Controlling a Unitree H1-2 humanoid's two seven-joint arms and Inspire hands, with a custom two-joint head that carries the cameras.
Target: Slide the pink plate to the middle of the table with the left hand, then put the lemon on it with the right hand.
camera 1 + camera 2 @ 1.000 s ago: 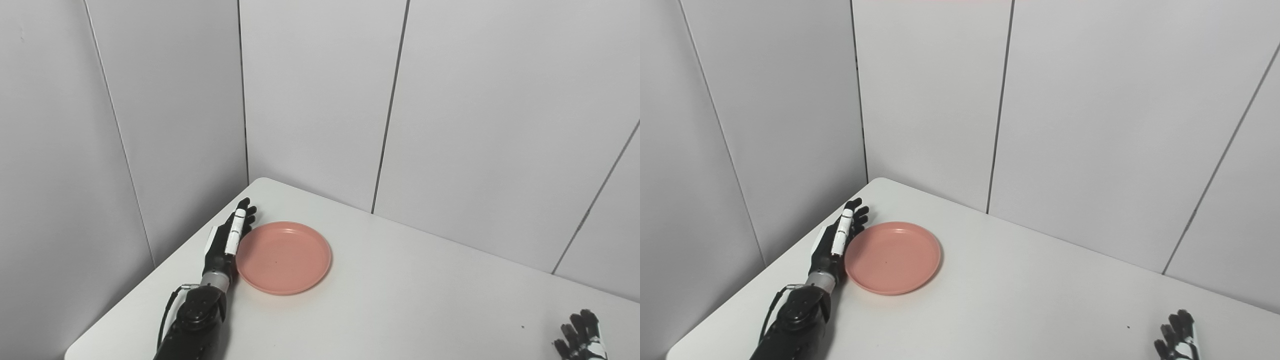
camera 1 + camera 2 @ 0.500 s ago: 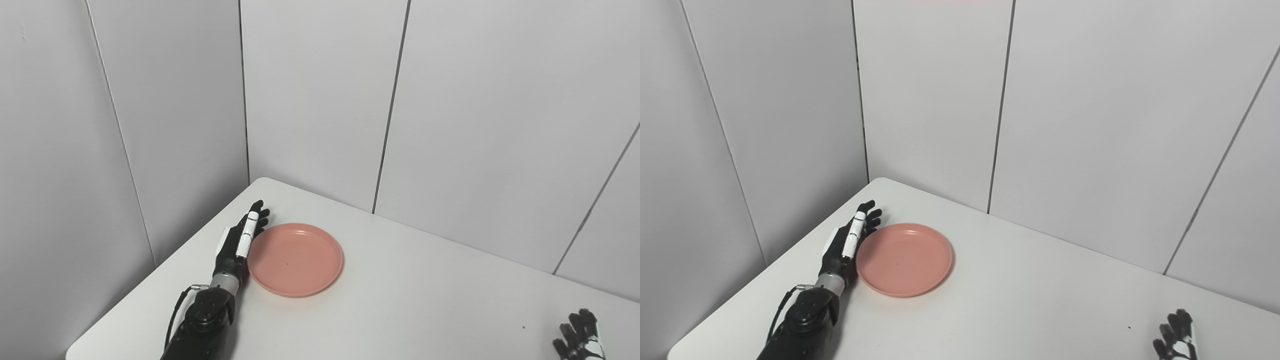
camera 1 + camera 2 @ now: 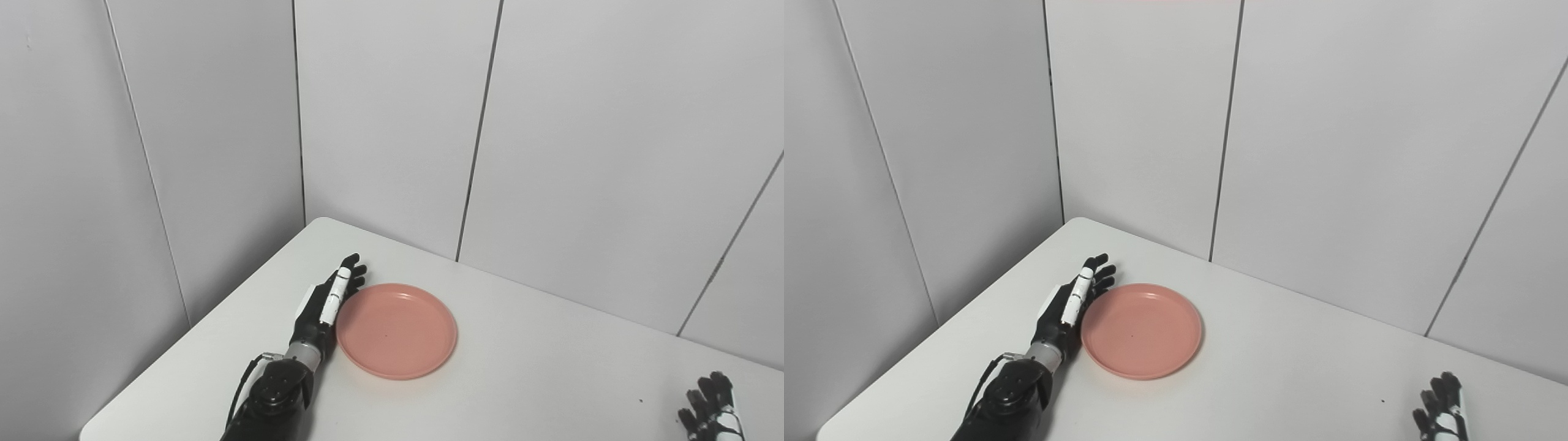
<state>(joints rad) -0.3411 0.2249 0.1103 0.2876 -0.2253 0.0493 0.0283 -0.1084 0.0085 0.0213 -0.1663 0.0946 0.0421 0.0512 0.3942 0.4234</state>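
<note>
Left eye view: left hand (image 3: 323,300) lies flat, fingers extended, its edge against the pink plate's (image 3: 397,329) left rim, gripping nothing. Plate sits left of the table (image 3: 520,367) centre, bare surface rightward. Right hand (image 3: 710,410), fingers apart, waits at the near right edge.

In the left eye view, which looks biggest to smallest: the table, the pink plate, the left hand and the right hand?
1. Table
2. Pink plate
3. Left hand, narrower than the plate
4. Right hand, though it is cut off at the picture's bottom edge, so its full size cannot be judged.
</note>
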